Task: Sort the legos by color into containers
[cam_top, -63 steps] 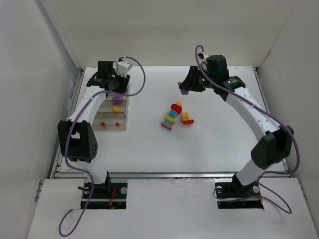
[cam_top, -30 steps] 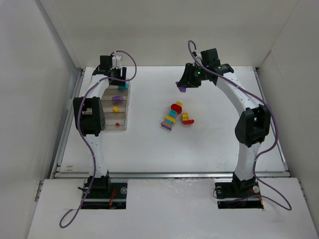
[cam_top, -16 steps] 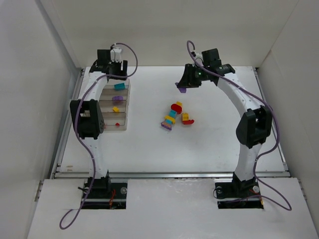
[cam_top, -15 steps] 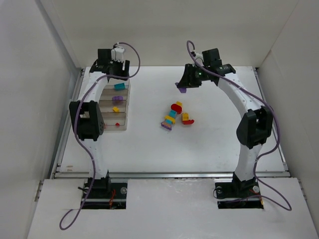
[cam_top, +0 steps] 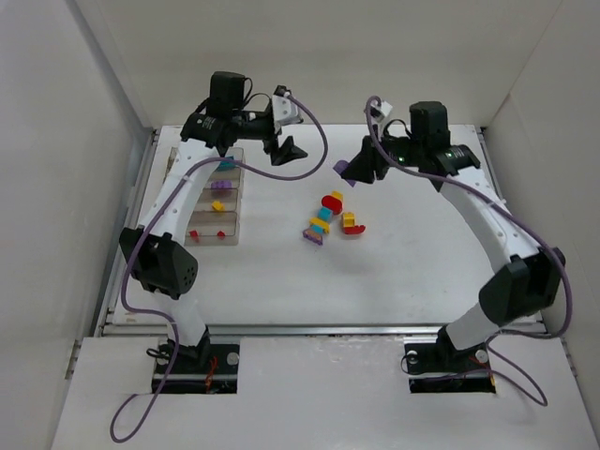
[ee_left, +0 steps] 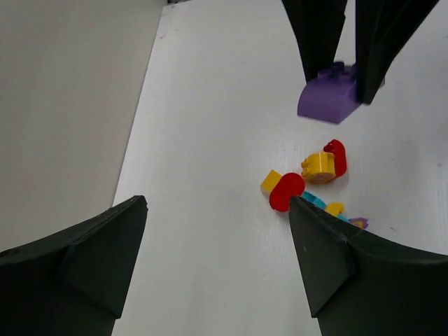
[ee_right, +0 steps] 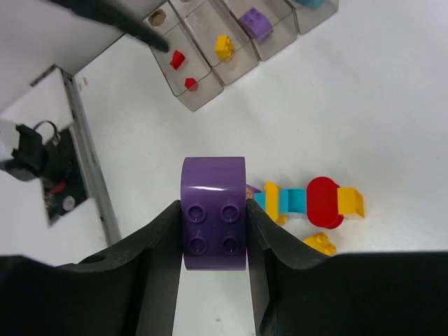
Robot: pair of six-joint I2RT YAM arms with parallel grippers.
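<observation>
A smooth purple brick (ee_right: 213,192), curved along one flank and with four round studs on its glossy face, is pinched between the flat black fingers of the right gripper (ee_right: 213,218). It is held up clear of the matte white table (cam_top: 403,272), over its far middle. Below and a little nearer lie the loose legos (cam_top: 330,217), bunched at the table's centre. A rounded red piece (cam_top: 332,202) sits against yellow and teal blocks in a short row, with a small purple one at the near end and a yellow-and-red pair just beside them. Off to the left sits the organizer (cam_top: 236,217), clear smoke-tinted plastic with four long narrow troughs side by side. A teal brick (cam_top: 225,164) lies in the farthest trough, a purple one in the next, a yellow one in the third and two tiny red ones in the nearest. The left gripper (ee_left: 217,269) hangs just right of the organizer's far end, its wedge-shaped dark fingers spread wide with nothing between them
</observation>
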